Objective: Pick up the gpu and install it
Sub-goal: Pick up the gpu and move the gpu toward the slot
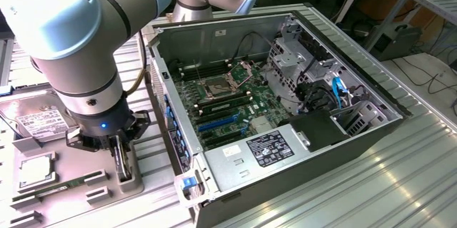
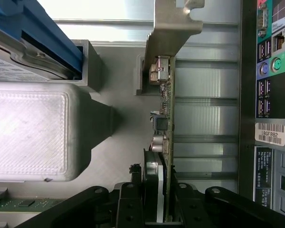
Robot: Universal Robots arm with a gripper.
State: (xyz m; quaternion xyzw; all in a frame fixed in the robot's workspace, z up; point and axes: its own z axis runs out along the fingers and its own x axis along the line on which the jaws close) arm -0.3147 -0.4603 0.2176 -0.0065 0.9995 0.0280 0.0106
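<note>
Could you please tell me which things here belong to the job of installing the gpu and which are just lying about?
Belong to the job:
- gpu, standing on edge
- gripper, jaws closed on the gpu
- computer case, lying open

Just lying about:
- hard drive
- memory stick
- square silver chip

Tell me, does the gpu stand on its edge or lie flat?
On its edge: the gpu stands upright in the grey holder, seen edge-on in the wrist view, with the gripper closed around it.
</note>
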